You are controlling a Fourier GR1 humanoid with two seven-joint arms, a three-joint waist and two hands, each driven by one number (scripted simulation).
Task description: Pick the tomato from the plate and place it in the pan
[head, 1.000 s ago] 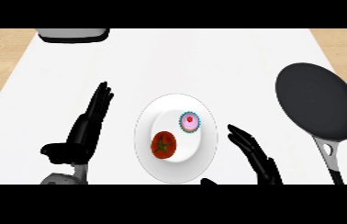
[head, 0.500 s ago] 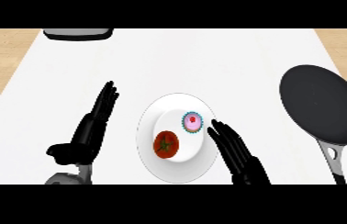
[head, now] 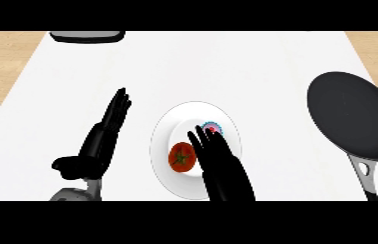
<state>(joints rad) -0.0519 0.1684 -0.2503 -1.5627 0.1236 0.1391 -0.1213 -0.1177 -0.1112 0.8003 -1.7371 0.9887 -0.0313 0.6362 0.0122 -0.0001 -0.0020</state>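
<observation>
A red tomato (head: 181, 157) lies on the left part of a white plate (head: 190, 117) in the middle of the counter. My right hand (head: 221, 164) is open over the plate, fingers straight, just right of the tomato and touching or nearly touching it. It hides most of a small pink and blue object (head: 211, 126). The black pan (head: 348, 114) sits at the right, its handle (head: 368, 175) pointing toward the lower edge. My left hand (head: 100, 141) rests open left of the plate, fingers up.
A dark grey object (head: 86, 36) lies at the counter's far left edge. The white counter (head: 221, 63) has wooden strips along both sides.
My right hand has moved left from beside the plate to over it, next to the tomato. The left hand has hardly moved.
</observation>
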